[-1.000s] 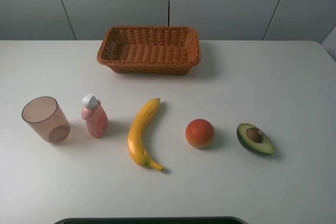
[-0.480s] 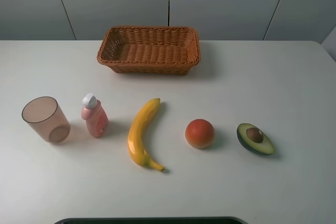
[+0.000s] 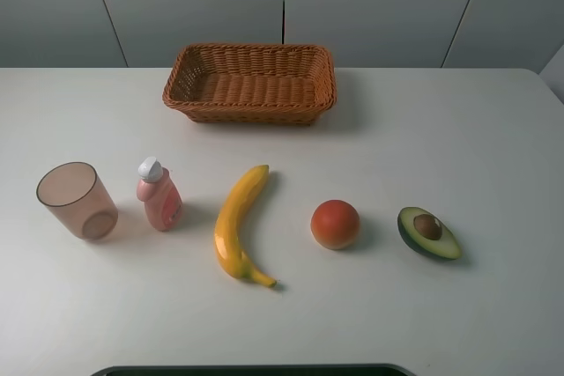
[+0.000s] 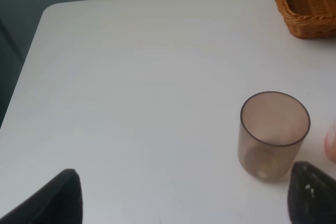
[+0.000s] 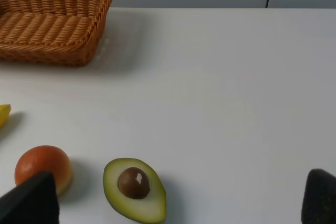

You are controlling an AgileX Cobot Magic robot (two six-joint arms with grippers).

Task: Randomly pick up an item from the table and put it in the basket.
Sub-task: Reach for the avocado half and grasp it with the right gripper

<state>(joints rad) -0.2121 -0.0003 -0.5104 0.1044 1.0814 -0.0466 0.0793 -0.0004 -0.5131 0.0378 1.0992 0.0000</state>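
The halved avocado (image 3: 428, 232), cut face up with a brown pit, lies on the white table (image 3: 458, 138) at the front right; it also shows in the right wrist view (image 5: 135, 190). The brown wicker basket (image 3: 250, 83) stands empty at the back centre, and part of it shows in the right wrist view (image 5: 50, 22). My right gripper (image 5: 174, 205) is open above the table, short of the avocado, its fingertips (image 5: 29, 203) spread wide. My left gripper (image 4: 184, 203) is open and empty near the cup. Neither gripper shows in the exterior view.
A row along the front: a translucent brown cup (image 3: 77, 201), a small pink bottle (image 3: 159, 194) with a white cap, a yellow banana (image 3: 238, 222) and an orange-red round fruit (image 3: 335, 224) just left of the avocado. A dark edge (image 3: 251, 369) runs along the table's front.
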